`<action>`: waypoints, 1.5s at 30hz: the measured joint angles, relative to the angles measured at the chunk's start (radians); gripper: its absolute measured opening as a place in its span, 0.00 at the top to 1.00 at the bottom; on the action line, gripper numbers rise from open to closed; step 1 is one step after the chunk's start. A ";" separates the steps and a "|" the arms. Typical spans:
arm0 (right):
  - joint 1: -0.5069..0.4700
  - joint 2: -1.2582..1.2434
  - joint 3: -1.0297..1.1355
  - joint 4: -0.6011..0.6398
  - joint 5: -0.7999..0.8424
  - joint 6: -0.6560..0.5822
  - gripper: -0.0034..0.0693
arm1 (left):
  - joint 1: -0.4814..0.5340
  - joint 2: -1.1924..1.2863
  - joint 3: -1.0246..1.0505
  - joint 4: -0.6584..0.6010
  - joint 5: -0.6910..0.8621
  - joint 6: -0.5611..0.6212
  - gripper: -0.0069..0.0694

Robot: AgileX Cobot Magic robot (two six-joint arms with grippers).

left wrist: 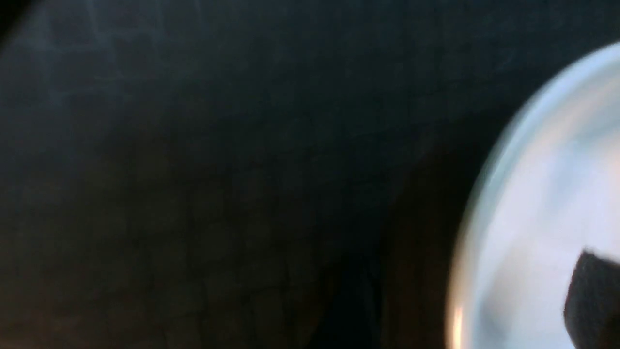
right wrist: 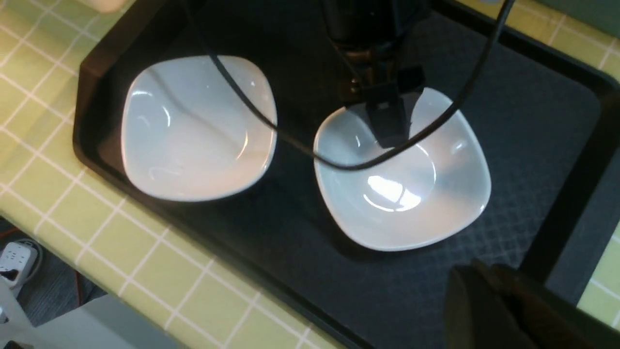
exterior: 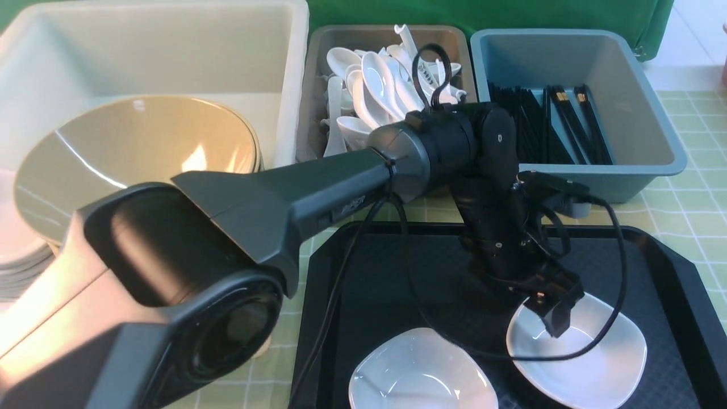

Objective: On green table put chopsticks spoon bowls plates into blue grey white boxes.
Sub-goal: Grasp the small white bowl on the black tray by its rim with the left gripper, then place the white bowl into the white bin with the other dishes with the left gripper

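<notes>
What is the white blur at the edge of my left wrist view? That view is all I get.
Observer: A white bowl on the black tray; the left gripper is lowered at its far rim.
Operator: Is it the only bowl there?
Observer: No, a second bowl lies beside it on the tray, not touching.
Operator: Anything sorted already?
Observer: White spoons are piled in the grey box behind the tray.

2 bowls point(exterior: 423, 372) on tray point(exterior: 653, 272), spoons point(exterior: 375, 85) grey box point(exterior: 315, 74), chopsticks point(exterior: 568, 125) blue box point(exterior: 642, 113), bowls point(exterior: 136, 147) white box point(exterior: 170, 51)
</notes>
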State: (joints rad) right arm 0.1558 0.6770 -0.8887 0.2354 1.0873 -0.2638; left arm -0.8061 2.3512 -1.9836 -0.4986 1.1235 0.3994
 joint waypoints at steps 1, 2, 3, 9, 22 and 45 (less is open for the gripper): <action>0.000 0.000 0.003 0.000 -0.002 0.000 0.92 | 0.000 0.001 0.000 -0.002 0.002 0.003 0.32; 0.002 0.000 0.014 -0.002 -0.011 0.001 0.92 | 0.000 0.009 -0.001 -0.015 0.013 0.027 0.43; 0.003 0.000 0.023 -0.002 -0.019 0.002 0.92 | 0.000 0.009 -0.001 -0.027 0.019 0.040 0.49; 0.003 0.000 0.053 -0.005 -0.051 0.004 0.92 | 0.000 0.011 -0.004 -0.067 0.055 0.088 0.88; 0.125 0.051 0.027 0.180 -0.140 -0.240 0.92 | 0.166 -0.233 -0.097 -0.012 0.103 0.033 0.89; 0.625 0.552 -0.261 0.339 -0.194 -0.427 0.89 | 1.427 -1.056 0.546 0.249 0.057 -0.271 0.89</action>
State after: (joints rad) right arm 0.7809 1.2290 -1.1496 0.5746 0.8935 -0.6909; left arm 0.6204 1.2957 -1.4374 -0.2493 1.1809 0.1289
